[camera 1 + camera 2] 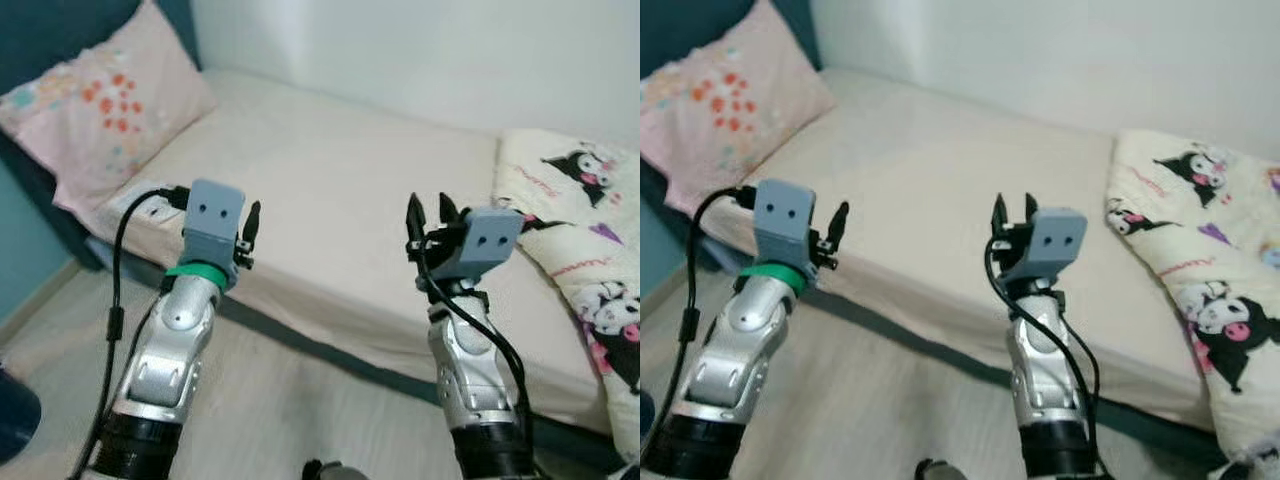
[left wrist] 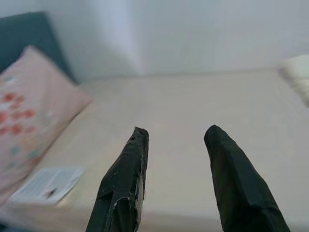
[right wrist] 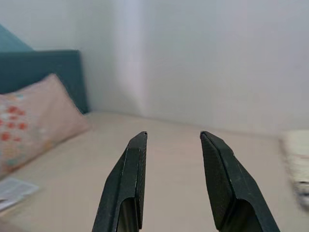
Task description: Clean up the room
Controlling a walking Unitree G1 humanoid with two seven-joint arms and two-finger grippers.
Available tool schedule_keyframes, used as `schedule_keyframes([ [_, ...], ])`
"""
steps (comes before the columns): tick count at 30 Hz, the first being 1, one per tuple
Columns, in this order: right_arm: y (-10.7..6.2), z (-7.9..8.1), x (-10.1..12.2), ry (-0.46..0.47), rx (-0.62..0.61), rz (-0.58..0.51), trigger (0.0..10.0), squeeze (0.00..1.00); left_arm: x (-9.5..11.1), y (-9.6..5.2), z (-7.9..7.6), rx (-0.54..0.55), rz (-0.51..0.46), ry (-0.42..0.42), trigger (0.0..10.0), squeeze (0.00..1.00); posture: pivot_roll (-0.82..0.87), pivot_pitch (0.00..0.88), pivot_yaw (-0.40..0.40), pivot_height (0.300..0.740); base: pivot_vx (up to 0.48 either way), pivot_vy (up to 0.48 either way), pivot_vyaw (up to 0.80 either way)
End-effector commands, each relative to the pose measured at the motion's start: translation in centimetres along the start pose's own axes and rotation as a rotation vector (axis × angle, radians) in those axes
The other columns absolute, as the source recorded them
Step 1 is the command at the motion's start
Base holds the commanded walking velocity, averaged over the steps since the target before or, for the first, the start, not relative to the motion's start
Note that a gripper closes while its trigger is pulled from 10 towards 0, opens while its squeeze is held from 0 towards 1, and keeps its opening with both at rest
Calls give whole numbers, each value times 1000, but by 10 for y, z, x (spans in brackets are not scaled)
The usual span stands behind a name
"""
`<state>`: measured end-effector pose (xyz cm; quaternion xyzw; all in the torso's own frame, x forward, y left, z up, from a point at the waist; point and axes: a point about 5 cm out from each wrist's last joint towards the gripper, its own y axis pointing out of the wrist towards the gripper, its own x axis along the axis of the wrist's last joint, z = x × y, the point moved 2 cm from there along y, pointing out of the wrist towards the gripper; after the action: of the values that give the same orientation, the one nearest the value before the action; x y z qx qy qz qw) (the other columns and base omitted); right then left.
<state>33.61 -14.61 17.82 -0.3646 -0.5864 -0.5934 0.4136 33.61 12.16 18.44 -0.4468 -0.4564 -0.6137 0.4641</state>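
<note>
A bed with a cream sheet (image 1: pixel 330 190) stands before me. A pink flowered pillow (image 1: pixel 95 105) leans at its head on the left. A white quilt printed with cartoon figures (image 1: pixel 590 250) lies bunched on the right end. A white leaflet (image 2: pixel 46 183) rests on the mattress below the pillow. My left gripper (image 1: pixel 250 232) is raised over the bed's near edge, open and empty. My right gripper (image 1: pixel 428 222) is held up at the same height further right, open with nothing between its fingers.
Pale wood floor (image 1: pixel 280 400) runs along the bed's near side. A teal headboard (image 3: pixel 48 72) and teal wall stand at the left, a white wall (image 1: pixel 430 50) behind the bed. A dark blue object (image 1: pixel 15 415) sits at the lower left.
</note>
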Motion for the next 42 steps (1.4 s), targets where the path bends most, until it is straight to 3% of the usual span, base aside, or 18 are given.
schedule_keyframes([
  [1,-2,-2,-4,21,-15,17,10000,0,-2,-1,-1,-12,8,15,10000,0,-18,0,24,740,0,0,-800],
  [18,-2,-8,-6,15,-44,27,10000,0,-4,-1,-6,-43,-6,39,10000,0,-25,0,29,740,0,-19,-778],
  [42,-5,-10,-10,10,-54,45,10000,0,-5,-3,-7,-45,-14,44,10000,0,-26,0,31,740,0,-480,0],
])
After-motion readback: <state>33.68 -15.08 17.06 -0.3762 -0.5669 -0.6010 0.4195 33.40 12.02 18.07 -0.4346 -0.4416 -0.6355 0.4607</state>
